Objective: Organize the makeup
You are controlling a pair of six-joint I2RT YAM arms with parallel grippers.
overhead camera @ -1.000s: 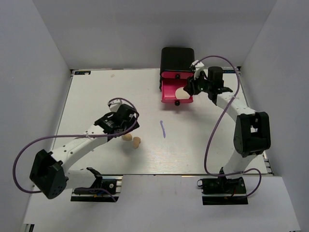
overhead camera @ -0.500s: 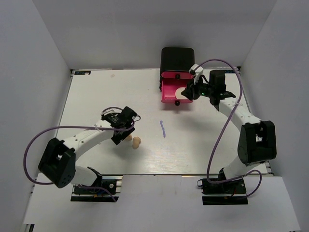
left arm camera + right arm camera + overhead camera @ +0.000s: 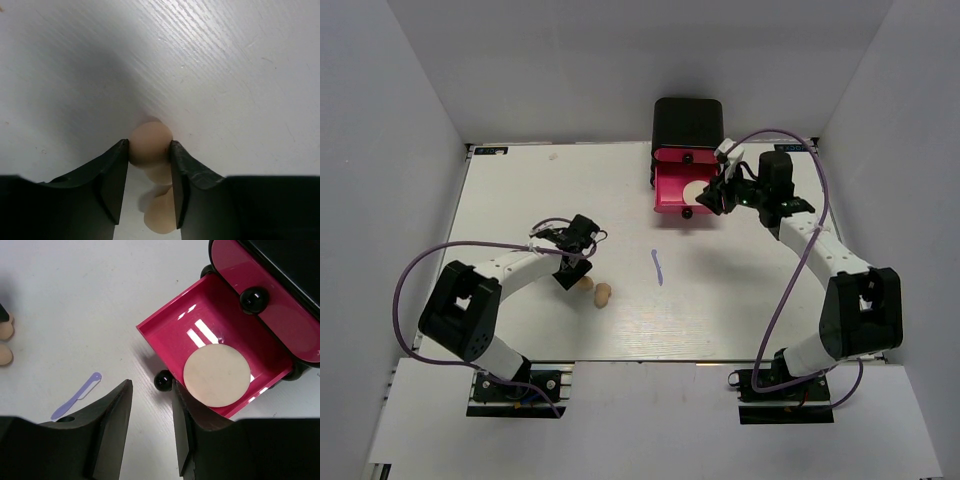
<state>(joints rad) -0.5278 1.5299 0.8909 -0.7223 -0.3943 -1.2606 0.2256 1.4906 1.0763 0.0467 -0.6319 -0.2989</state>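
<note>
A left gripper [image 3: 148,146] is clamped on a peach egg-shaped makeup sponge [image 3: 150,141] on the white table [image 3: 520,190], well apart from the black plastic organiser box [image 3: 688,122] that stands at the table's far edge. Both black fingers [image 3: 114,172] press the sponge's sides, and the sponge rests on the table. A second peach egg-shaped sponge [image 3: 603,294] lies just beside the first, a little nearer to the box's side of the table. At the box itself, the lower pink drawer [image 3: 172,332] is pulled open toward the arms, and a round cream puff [image 3: 216,375] lies flat inside it, close to the drawer's front right corner; the pink drawer above it [image 3: 280,325] is closed, its black ball knob [image 3: 254,299] facing out. The right gripper [image 3: 151,385] hangs just in front of the open drawer with its jaws parted and nothing between them — the drawer's own black knob [image 3: 163,380] shows in the gap below. A thin purple plastic stick [image 3: 658,266] lies alone on the table in front of the box, between it and the two sponges — touched by neither arm.
</note>
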